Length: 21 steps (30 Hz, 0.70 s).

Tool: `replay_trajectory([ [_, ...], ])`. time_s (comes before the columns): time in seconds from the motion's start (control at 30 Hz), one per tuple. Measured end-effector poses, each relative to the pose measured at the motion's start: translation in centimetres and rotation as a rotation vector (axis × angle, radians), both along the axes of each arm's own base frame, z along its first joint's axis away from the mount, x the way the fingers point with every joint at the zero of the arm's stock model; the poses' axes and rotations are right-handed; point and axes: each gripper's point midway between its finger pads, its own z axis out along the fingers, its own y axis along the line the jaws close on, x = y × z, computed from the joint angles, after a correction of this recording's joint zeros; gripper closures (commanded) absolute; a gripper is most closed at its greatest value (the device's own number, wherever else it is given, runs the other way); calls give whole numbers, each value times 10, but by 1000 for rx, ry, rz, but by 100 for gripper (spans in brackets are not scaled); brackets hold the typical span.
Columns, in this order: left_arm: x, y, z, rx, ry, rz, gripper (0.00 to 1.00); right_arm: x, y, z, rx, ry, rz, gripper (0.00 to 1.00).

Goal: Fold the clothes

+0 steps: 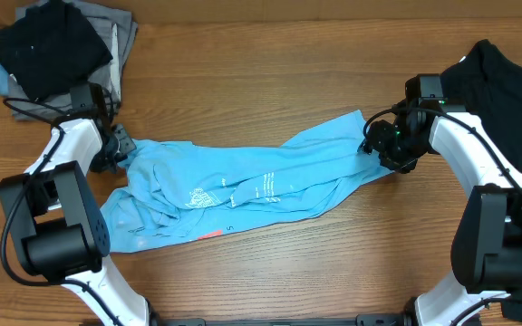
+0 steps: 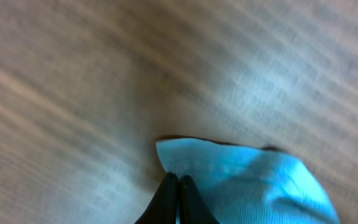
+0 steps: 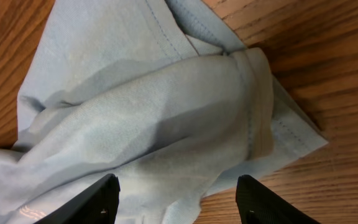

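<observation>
The bench is a brown wooden surface, with the grain running from left to right. A light blue T-shirt lies across its middle, crumpled and pulled into a long band from left to right; the left part is wider and nearer. White lettering and a small orange-red mark show on the cloth. In the far left corner rests a pile of black and grey garments. At the far right lies a black garment, apart from the shirt
</observation>
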Motion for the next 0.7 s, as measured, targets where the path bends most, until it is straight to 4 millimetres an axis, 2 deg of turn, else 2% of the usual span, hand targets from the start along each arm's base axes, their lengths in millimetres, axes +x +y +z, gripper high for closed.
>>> replay_trajectory([
  [0.1, -4, -3, 21, 3, -17, 0, 96, 2, -1, 0, -7, -9, -1, 36],
  [0.3, -12, -9, 100, 30, -155, 2, 96, 4, -2, 0, -13, -18, -2, 36],
  [0.43, -25, -16, 136, 21, -214, 0, 96, 6, -3, 0, -15, -26, -2, 36],
  [0.53, -42, -29, 143, -36, -185, -15, 96, 8, -3, 0, -15, -31, -2, 36],
  [0.7, -79, -57, 130, -179, -35, -32, 96, 8, -3, 0, -16, -33, -2, 36],
])
